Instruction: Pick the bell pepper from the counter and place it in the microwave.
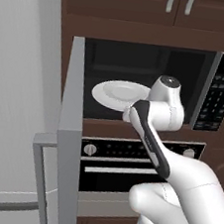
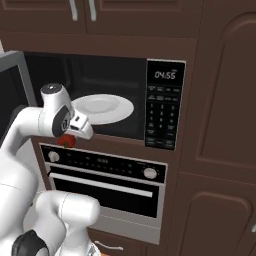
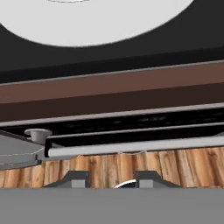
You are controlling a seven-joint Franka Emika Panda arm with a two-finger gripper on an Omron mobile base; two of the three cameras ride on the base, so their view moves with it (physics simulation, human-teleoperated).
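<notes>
Gripper (image 2: pixel 67 141) clamped on bell pepper (image 2: pixel 66 141), just below microwave (image 2: pixel 95 75) sill; you need up+fwd onto plate (image 2: pixel 102 108)

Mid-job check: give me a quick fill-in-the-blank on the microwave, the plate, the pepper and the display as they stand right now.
1. The microwave door stands ____.
2. Inside the black cavity sits a round plate coloured ____.
3. A red bit of the bell pepper shows under the gripper, in front of the ____ control panel below the microwave.
4. The keypad display reads ____.

Missing words: open; white; oven's; 04:55
</notes>
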